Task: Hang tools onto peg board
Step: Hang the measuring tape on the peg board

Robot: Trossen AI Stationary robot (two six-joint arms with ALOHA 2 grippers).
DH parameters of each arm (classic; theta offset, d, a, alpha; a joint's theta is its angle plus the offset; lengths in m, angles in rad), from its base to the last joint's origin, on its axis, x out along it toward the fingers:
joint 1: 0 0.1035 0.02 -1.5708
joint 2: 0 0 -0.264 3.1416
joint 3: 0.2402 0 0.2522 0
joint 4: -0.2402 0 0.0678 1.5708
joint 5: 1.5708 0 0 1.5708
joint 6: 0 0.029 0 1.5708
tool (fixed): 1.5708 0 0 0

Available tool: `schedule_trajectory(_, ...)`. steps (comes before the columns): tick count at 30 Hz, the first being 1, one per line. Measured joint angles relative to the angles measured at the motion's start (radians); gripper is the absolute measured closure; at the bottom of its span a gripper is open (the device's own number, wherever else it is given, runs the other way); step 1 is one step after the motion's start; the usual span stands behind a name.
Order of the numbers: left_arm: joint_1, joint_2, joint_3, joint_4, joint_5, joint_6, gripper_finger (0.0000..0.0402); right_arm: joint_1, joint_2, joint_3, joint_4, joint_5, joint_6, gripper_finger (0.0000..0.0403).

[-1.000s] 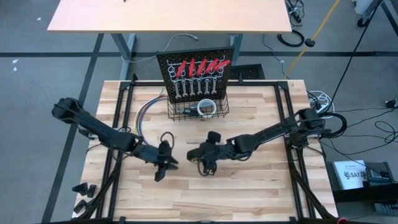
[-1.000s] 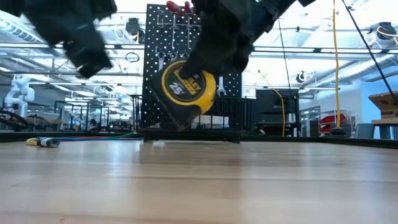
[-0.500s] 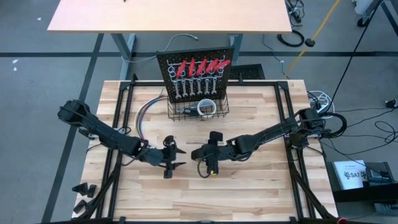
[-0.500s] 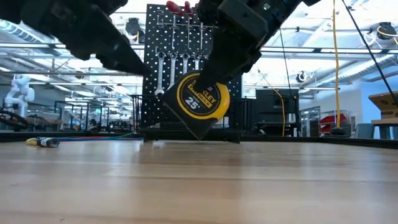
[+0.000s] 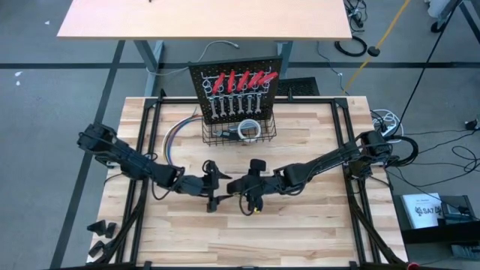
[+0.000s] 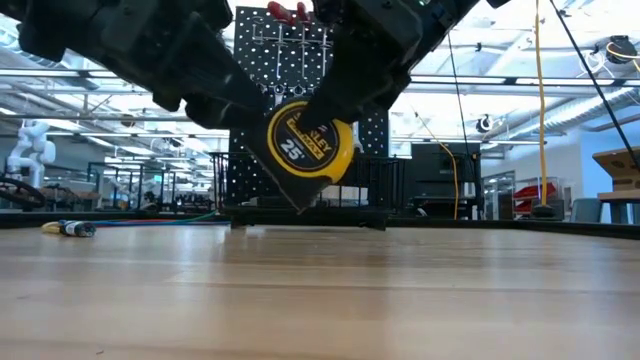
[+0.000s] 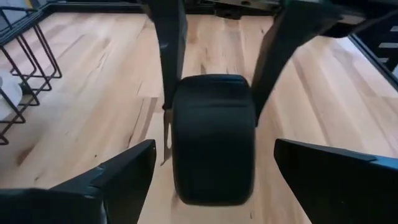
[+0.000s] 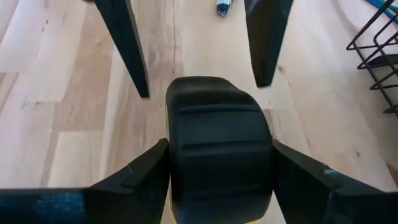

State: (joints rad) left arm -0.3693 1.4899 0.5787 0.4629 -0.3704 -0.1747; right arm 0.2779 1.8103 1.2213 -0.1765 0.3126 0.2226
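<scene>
A yellow-and-black tape measure [image 6: 305,150] hangs above mid-table, with my right gripper [image 5: 246,191] shut on it. My left gripper [image 5: 212,185] faces it from the table's left, open wide. Its fingers [image 7: 124,177] stand short of the tape measure's black casing [image 7: 213,137] and touch nothing. The peg board [image 5: 238,86] stands upright at the table's far edge. Red-handled tools [image 5: 244,79] and silver wrenches [image 5: 236,106] hang on it. A white tape roll [image 5: 250,129] lies in the wire basket [image 5: 225,136] at its base. My right gripper pinches the tape measure between its two fingers, one on each flat side [image 8: 177,155]. The fingers [image 8: 140,171] slant down from the table's right. The tape measure is lifted clear of the table and tilted, its yellow face [image 6: 295,140] toward the near edge.
A bundle of coloured wires [image 5: 174,135] lies left of the basket. Black frame rails [image 5: 142,150] run along the table's sides. A small blue-and-yellow object [image 6: 70,228] lies far left on the table. Bare wood stretches toward the near edge [image 5: 247,240].
My left gripper has moved toward the table's right and far edge, closing in on the tape measure; it has rolled about its own line and opened wider. The tape measure has rocked slightly in my right gripper, which has stayed in place.
</scene>
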Motion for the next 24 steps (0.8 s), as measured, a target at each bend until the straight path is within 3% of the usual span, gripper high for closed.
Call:
schedule_trajectory(4, 0.010, 0.016, 0.001, -0.003, 0.007, -0.002, 0.0068, 0.000, 0.000, 0.000, 0.045, -0.003, -0.020, 0.0175)
schedule_trajectory(8, 0.022, 0.023, 0.001, 0.003, 0.077, -0.003, 0.0068, -0.001, 0.001, 0.000, 0.058, -0.014, -0.026, 0.0175)
schedule_trajectory(19, 0.029, 0.023, 0.001, 0.000, 0.080, -0.039, 0.0069, -0.004, 0.001, 0.000, 0.114, -0.024, -0.030, 0.0175)
schedule_trajectory(24, 0.029, 0.024, 0.001, -0.003, 0.081, -0.048, 0.0111, -0.005, 0.001, 0.000, 0.099, -0.023, -0.033, 0.0175)
